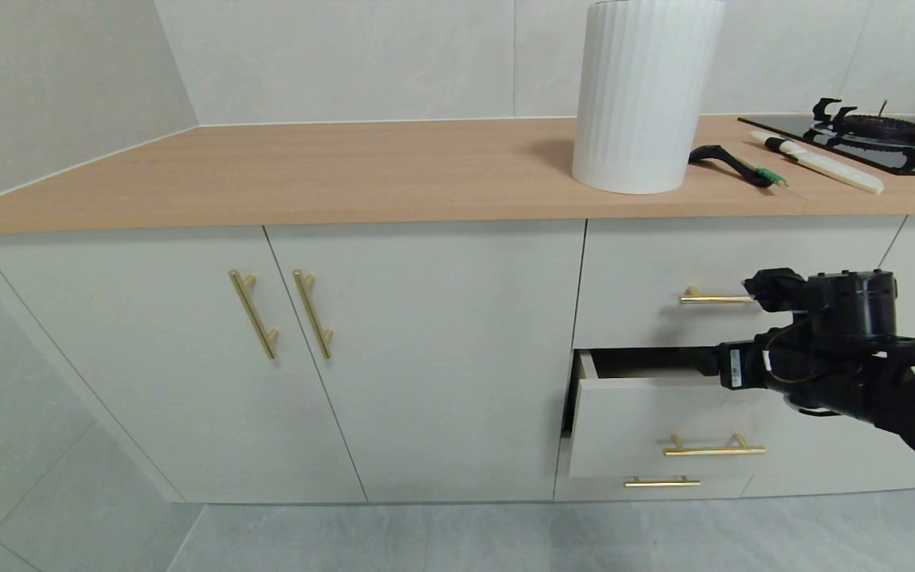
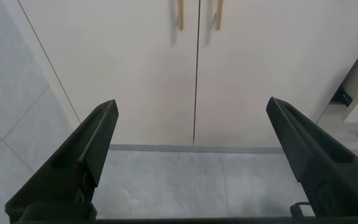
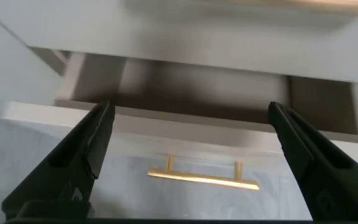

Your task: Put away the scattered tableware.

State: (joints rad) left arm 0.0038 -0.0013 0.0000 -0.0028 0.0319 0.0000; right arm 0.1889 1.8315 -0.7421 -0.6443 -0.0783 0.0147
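A black-handled utensil with a green tip (image 1: 731,165) and a long white knife-like piece (image 1: 819,163) lie on the wooden countertop (image 1: 346,171), to the right of a tall white ribbed container (image 1: 644,95). Below them, the middle drawer (image 1: 648,421) stands partly pulled out, its inside dark. My right gripper (image 1: 735,364) hangs level with the drawer's top edge, just in front of the gap. In the right wrist view it (image 3: 191,112) is open and holds nothing, above the drawer's gold handle (image 3: 202,179). My left gripper (image 2: 191,106) is open and holds nothing, low down and facing the cabinet doors (image 2: 197,68).
A black gas hob (image 1: 878,131) sits at the counter's far right. Two cabinet doors with gold handles (image 1: 283,314) fill the left half. A shut drawer (image 1: 716,299) lies above the open one and another (image 1: 662,481) below. Grey tiled floor (image 1: 426,540) runs in front.
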